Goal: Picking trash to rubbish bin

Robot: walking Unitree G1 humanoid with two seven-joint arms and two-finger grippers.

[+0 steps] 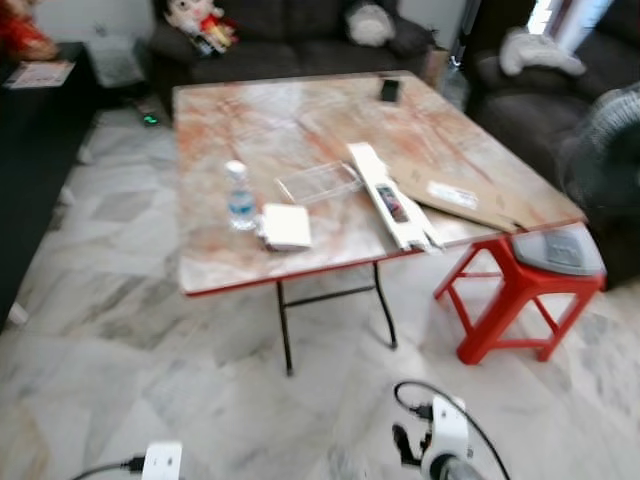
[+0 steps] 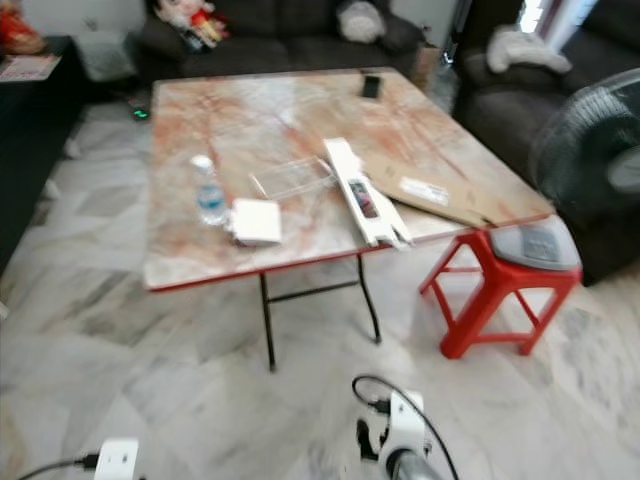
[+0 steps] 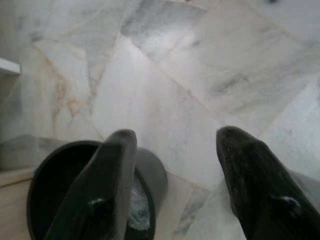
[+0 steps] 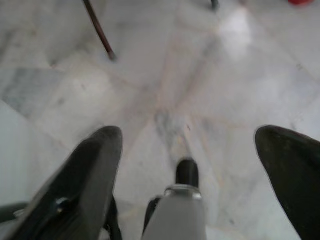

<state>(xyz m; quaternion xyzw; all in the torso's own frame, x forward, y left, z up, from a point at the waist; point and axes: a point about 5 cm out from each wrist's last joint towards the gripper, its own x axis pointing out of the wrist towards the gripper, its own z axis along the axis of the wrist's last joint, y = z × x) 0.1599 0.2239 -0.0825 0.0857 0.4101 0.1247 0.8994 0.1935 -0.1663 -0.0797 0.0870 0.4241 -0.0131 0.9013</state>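
step: approaching table (image 1: 250,255) | both my end effectors, left (image 3: 172,185) and right (image 4: 187,172), apart, empty | next: reach bottle (image 1: 239,196) near table's front edge; black bin (image 3: 55,195) below left

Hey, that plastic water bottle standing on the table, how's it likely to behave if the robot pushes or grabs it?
The water bottle stands upright and looks narrow for its height, so a sideways push would probably tip it. Once down, its round body would likely roll across the smooth table. It looks clear and thin-walled, so it may be light and could give under a firm squeeze; how full it is cannot be told.
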